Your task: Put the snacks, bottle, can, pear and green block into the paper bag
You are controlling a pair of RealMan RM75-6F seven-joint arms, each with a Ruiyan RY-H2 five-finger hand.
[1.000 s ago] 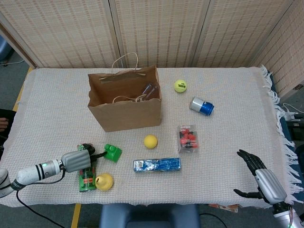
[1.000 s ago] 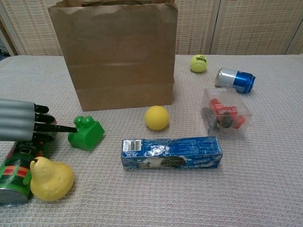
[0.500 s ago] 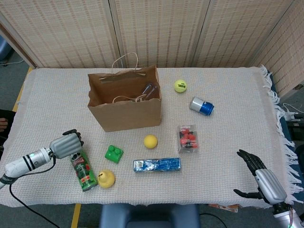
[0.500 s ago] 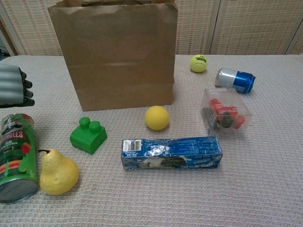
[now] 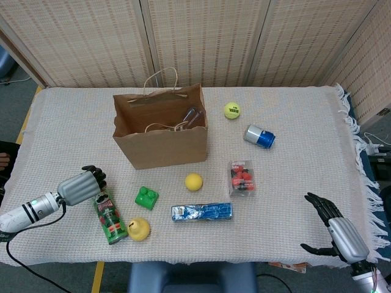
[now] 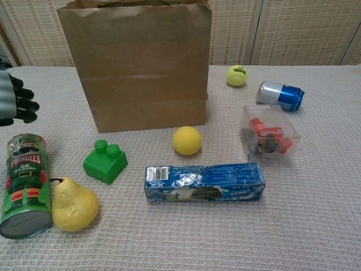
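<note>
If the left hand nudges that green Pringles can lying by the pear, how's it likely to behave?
The Pringles can lies on its side, so a sideways nudge would probably roll it. The pear touches its right side and may block or get shoved along. Its smooth printed wall looks slippery for the left hand, though the woven tablecloth should slow rolling.

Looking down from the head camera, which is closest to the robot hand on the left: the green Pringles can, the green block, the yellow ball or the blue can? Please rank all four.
From the left robot hand:
1. Pringles can, just below it, nearly touching.
2. Green block, a little to its right.
3. Yellow ball, mid-table, in front of the bag.
4. Blue can, far right, lying on its side.
</note>
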